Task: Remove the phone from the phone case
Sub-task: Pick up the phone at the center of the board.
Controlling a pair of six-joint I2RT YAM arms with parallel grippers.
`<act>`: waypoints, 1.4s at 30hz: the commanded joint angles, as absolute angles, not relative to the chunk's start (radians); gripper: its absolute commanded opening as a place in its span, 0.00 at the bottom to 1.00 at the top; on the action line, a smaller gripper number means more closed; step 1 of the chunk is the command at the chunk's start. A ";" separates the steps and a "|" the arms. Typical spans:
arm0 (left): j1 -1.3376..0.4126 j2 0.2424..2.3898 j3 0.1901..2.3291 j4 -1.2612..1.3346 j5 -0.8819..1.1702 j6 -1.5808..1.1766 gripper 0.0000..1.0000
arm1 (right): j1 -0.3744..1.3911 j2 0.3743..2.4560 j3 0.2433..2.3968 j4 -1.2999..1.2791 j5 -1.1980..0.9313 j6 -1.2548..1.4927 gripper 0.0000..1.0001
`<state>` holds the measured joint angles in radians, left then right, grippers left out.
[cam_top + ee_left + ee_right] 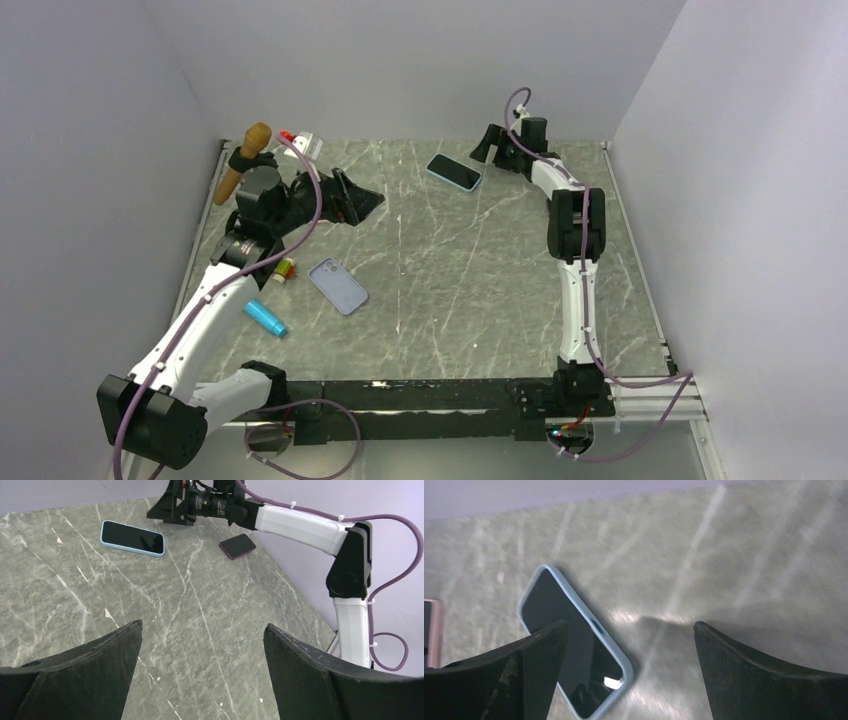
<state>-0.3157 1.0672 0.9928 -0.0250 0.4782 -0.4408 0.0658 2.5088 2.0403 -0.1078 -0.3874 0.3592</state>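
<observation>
Beside blue-cased phone (454,172), right fingers (764,680) gape empty; left fingers (75,680) too, high above the table.

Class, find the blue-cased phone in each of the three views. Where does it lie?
Top external: blue-cased phone, far centre, slightly right.
Left wrist: upper left.
Right wrist: lower left, partly hidden by the right tool.
Shared landmark: the open right tool beside it.

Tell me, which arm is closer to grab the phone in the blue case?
The right one. The right pincer, open, sits just beside the blue-cased phone; the left pincer, also open, is much farther off.
</observation>
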 commanded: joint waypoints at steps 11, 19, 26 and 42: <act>-0.313 1.040 1.004 0.016 0.502 -0.445 0.94 | 0.209 2.601 2.216 -0.349 -0.338 0.140 1.00; -0.313 1.054 0.999 0.035 0.523 -0.461 0.94 | 0.311 2.610 2.255 -0.530 -0.132 -0.116 1.00; -0.313 1.056 0.997 0.032 0.522 -0.457 0.94 | 0.352 2.682 2.379 -0.655 -0.066 -0.152 0.93; -0.311 1.128 1.014 0.030 0.589 -0.498 0.94 | 0.358 2.439 1.944 -0.720 -0.198 0.124 0.29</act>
